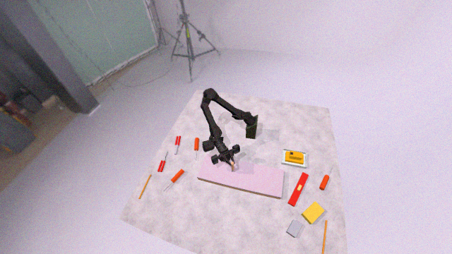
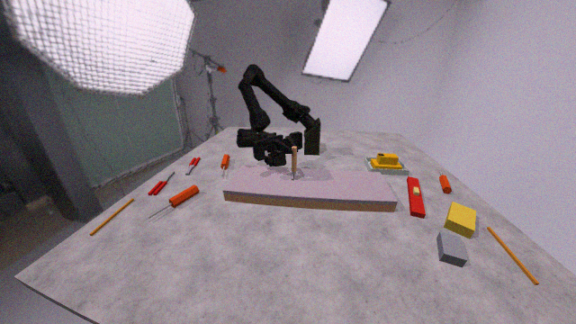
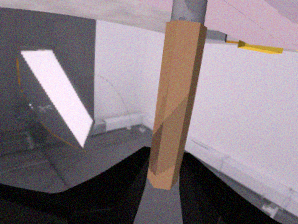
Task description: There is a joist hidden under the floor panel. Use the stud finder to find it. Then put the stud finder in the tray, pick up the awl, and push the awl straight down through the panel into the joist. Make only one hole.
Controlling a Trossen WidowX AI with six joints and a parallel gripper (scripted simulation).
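Note:
My gripper (image 1: 232,164) (image 2: 293,150) (image 3: 165,156) is shut on the wooden handle of the awl (image 2: 294,162) (image 3: 180,75). The awl is close to upright with its point down, over the left-middle part of the pink floor panel (image 1: 261,178) (image 2: 342,186). Its thin tip is at or just above the panel's top face; whether it touches or has entered cannot be told. The tip is out of the wrist view. The yellow stud finder (image 1: 294,157) (image 2: 387,162) lies in the pale tray (image 1: 294,165) (image 2: 396,171), right of the panel. The joist is hidden.
Right of the panel are a red level (image 1: 294,195) (image 2: 416,204), a yellow block (image 1: 313,212) (image 2: 461,218), a grey block (image 1: 294,228) (image 2: 452,247), an orange-handled tool (image 1: 324,182) and an orange stick (image 1: 325,236). Several red- and orange-handled tools and another stick (image 1: 145,187) lie left.

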